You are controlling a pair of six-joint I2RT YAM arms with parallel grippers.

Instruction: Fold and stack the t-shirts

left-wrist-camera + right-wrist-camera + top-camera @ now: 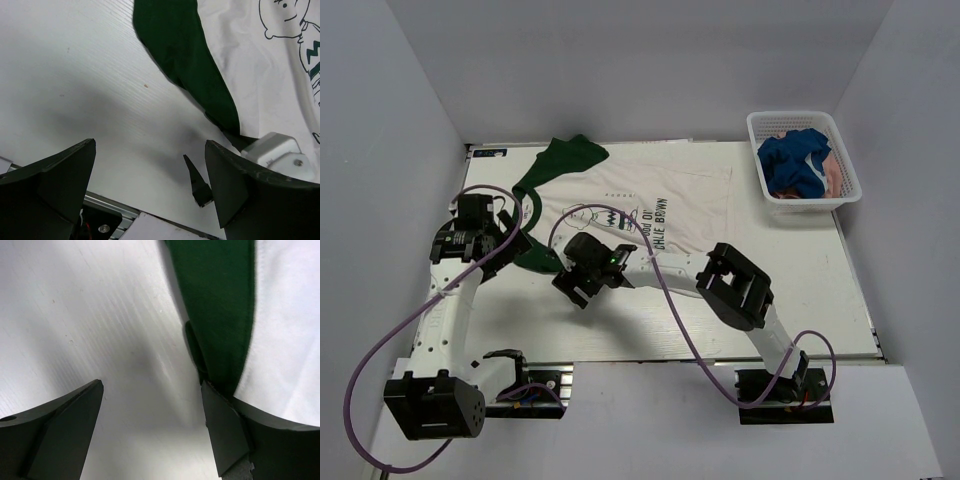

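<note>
Top external: three t-shirts; cream t-shirt (660, 200) at 12 o'clock, blue (792, 160) and pink (835, 178) at 1.
"BROWN" legible on cream; left end effector (150, 170), right end effector (152, 405) wide, empty.

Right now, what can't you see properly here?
Top view: the right gripper hides part of the print on the cream t-shirt.
Top view: the pink t-shirt is mostly buried under the blue t-shirt in the basket.
Left wrist view: the cartoon face is cut off by the picture's edge.
</note>
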